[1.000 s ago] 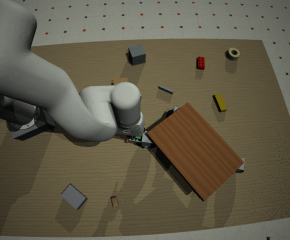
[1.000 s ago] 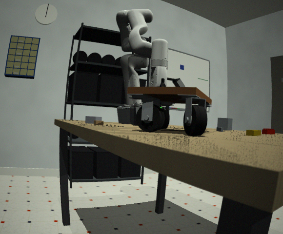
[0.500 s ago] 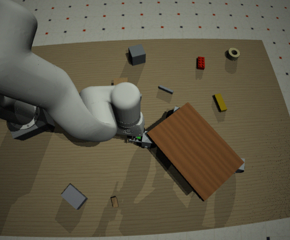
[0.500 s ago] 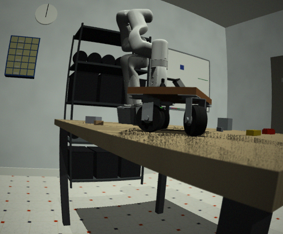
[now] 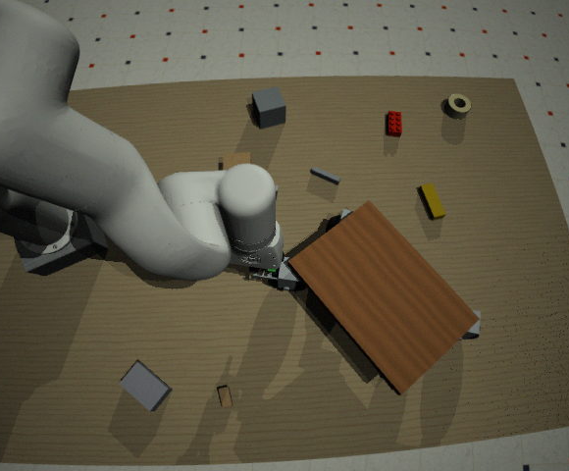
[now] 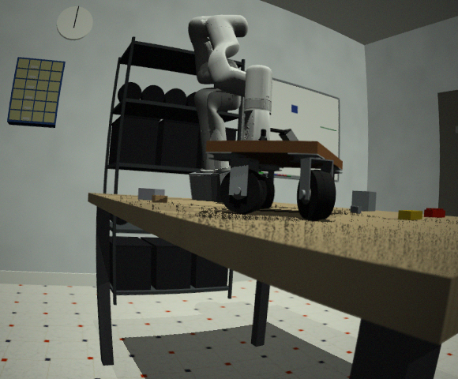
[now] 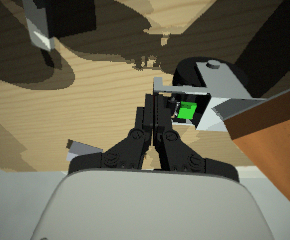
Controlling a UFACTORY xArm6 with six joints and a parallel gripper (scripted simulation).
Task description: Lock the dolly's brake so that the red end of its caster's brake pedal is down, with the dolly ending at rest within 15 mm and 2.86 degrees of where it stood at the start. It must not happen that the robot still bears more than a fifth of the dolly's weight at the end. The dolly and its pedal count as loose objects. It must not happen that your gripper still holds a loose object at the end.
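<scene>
Dolly point(image 5: 382, 293) stands on the wooden table point(image 5: 123, 324), right of centre in the top view, deck turned at an angle to the table edges; brown wood deck, grey caster brackets showing at three corners; black wheels point(image 6: 318, 194) resting on the table top in the exterior view.

Gripper point(image 7: 156, 112) points down at the dolly's left corner, just beside the deck edge; its two black fingers are pressed together with no gap, nothing between them; fingertips reach to the grey caster bracket point(image 7: 220, 82) and sit just left of the green end of the brake pedal point(image 7: 187, 110); whether they touch the pedal cannot be told; no red end visible in any view.

White arm point(image 5: 97, 177) reaches in from the left, wrist column upright above that corner.

Loose things scattered well apart from the dolly: grey cube point(image 5: 268, 107) far; red brick point(image 5: 394, 123) and tape roll point(image 5: 458, 104) far right; yellow block point(image 5: 433, 200) near the dolly's far edge; small grey bar point(image 5: 325, 175) far of the deck; flat grey block point(image 5: 144, 385) and small tan block point(image 5: 224, 395) near left.
</scene>
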